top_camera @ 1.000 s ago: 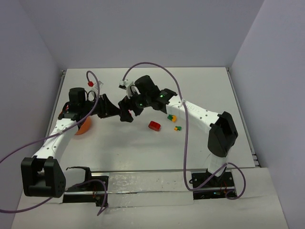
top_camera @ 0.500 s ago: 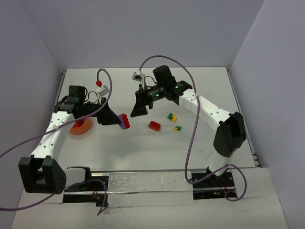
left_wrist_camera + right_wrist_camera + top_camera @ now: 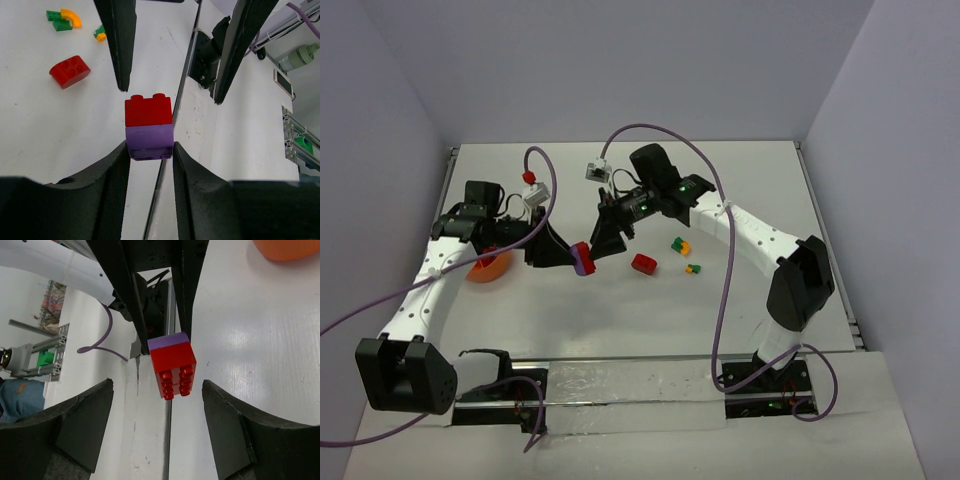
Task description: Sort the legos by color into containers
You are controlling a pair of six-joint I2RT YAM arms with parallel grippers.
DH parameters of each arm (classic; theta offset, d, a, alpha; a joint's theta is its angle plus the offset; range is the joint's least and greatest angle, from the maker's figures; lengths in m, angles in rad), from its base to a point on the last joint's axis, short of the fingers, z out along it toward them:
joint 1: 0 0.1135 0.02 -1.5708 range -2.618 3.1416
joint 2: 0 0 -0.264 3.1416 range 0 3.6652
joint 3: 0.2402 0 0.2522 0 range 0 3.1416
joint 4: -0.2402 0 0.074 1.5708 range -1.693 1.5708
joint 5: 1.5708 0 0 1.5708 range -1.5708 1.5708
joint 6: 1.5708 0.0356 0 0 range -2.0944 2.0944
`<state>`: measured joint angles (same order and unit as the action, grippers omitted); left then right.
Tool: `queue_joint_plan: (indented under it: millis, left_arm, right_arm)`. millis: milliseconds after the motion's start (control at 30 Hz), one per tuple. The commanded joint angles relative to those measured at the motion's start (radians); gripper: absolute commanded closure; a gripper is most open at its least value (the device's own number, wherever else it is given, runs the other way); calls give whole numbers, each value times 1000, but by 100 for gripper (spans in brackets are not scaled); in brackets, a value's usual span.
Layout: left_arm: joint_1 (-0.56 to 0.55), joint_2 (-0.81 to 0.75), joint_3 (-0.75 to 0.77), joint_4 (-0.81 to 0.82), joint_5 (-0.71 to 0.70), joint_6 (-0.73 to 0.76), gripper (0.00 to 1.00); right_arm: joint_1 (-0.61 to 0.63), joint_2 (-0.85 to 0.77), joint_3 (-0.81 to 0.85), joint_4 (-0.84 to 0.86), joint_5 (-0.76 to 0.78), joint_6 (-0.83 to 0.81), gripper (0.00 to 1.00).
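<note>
Well, the left arm's jaws are clenched on a purple brick (image 3: pixel 149 142), with the black fingers (image 3: pixel 112 190) pressed against its two sides. A red brick (image 3: pixel 148 111) is stacked on the purple one, its studs pointing away from the left wrist. The pair is held up off the desk (image 3: pixel 620 310).

The right arm's jaws face the stack head-on and stand released. The two right fingers (image 3: pixel 80 425) flank the red brick with a clear gap on each side and touch nothing. Seen from the left wrist, their tips hang just beyond the studded end, one on either side.

From above, the stack hovers a little left of the desk's middle, between the two arms. Just to its right a loose red brick (image 3: pixel 644 263) with a rounded top lies on the desk. Farther right are two small pieces: a green and yellow piece (image 3: pixel 680 244) and, nearer to me, a smaller green and orange bit (image 3: pixel 693 268). These three lie apart from one another.

The orange bowl (image 3: pixel 490 266) sits at the left side of the desk, largely hidden under the left arm (image 3: pixel 430 280), and I cannot tell what is inside it. A purple cable (image 3: pixel 720 300) loops from the right arm down to its base at the near edge.
</note>
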<state>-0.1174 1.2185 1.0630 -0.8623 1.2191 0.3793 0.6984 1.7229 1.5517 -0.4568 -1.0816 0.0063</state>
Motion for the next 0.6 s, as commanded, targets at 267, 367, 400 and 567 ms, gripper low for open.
queue_joint_plan:
  millis: [267,367,400,567]
  left_arm:
    - [-37,-48,20,46,65,-18,100]
    - [-53,-48,20,43,75,-20,100]
    - [-53,-48,21,43,74,-20,100]
    - [-60,-61,13,88,67,-61,100]
  right_arm:
    - [20,6,9,73,35,24,34]
    - [23,5,8,71,37,18,39]
    - [24,6,8,68,37,15,39]
    - [36,15,22,28,26,-34,43]
